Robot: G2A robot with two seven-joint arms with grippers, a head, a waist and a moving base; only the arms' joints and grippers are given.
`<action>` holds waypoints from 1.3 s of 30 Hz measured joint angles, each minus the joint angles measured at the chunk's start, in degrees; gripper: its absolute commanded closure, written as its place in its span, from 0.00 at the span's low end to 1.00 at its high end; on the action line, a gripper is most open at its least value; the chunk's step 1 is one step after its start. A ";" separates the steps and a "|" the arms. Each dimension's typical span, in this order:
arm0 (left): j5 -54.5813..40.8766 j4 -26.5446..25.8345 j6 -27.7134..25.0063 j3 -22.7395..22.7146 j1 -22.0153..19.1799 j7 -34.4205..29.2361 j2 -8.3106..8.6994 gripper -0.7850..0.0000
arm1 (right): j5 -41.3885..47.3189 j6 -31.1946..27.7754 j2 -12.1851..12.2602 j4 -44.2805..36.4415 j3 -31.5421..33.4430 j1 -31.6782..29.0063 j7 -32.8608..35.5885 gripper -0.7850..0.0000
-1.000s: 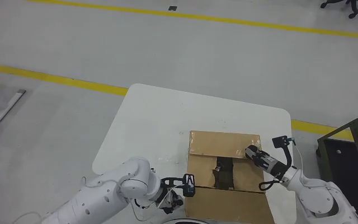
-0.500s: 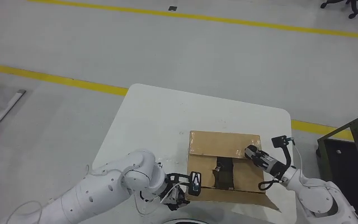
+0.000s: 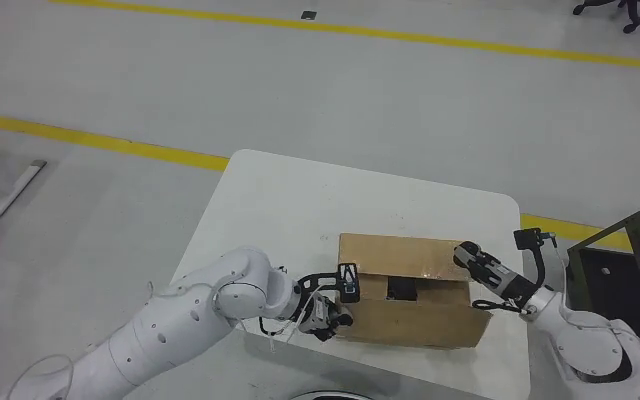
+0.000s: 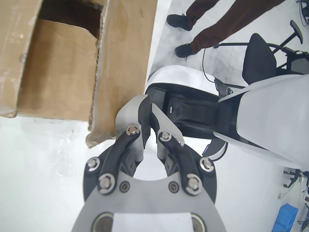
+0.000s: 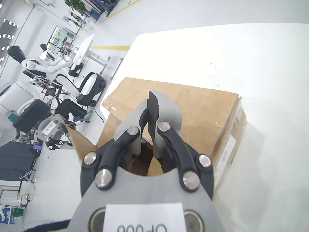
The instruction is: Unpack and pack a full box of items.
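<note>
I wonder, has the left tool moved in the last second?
Yes. The left tool has shifted toward the far edge of the table, along the left side of the cardboard box.

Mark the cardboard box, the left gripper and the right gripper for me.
Brown cardboard box point(image 3: 410, 322), top view, on its near face.
Left gripper point(image 4: 149, 105), left wrist view, midway between its fingertips.
Right gripper point(image 5: 151, 98), right wrist view, midway between its fingertips.

The box point(image 3: 410, 322) is plain brown cardboard. The bench point(image 3: 290, 210) is white. The floor point(image 3: 300, 90) is pale grey with yellow lines point(image 3: 110, 143). The left claw point(image 4: 148, 105) and the right claw point(image 5: 150, 97) are silver and black.
</note>
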 measured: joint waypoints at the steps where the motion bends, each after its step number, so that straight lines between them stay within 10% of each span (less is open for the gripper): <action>1: 0.28 0.42 0.44 0.11 -0.08 0.20 -0.22 1.00 | 0.27 0.00 0.05 -0.41 0.45 -0.15 0.38 1.00; 15: 1.07 8.99 5.79 1.10 -0.68 2.80 -3.58 0.93 | -13.91 3.24 -0.84 -1.61 -6.07 -2.74 -9.24 1.00; 18: 1.34 9.27 6.14 0.31 -0.46 2.96 -3.62 0.64 | -16.53 4.00 -1.25 -0.31 -8.94 -2.22 -12.69 1.00; 20: 1.86 8.92 6.64 -0.49 -0.06 2.83 -3.39 0.05 | -18.01 4.02 -1.46 0.70 -10.36 -2.00 -14.33 1.00; 21: 2.45 8.56 6.93 -0.88 0.09 2.53 -3.22 0.00 | -18.53 4.02 -1.53 1.10 -10.81 -1.87 -14.86 1.00; 39: 20.10 -6.63 23.32 -14.40 14.98 -1.48 4.00 0.00 | -22.16 4.69 -2.30 1.80 -12.63 -1.64 -20.32 1.00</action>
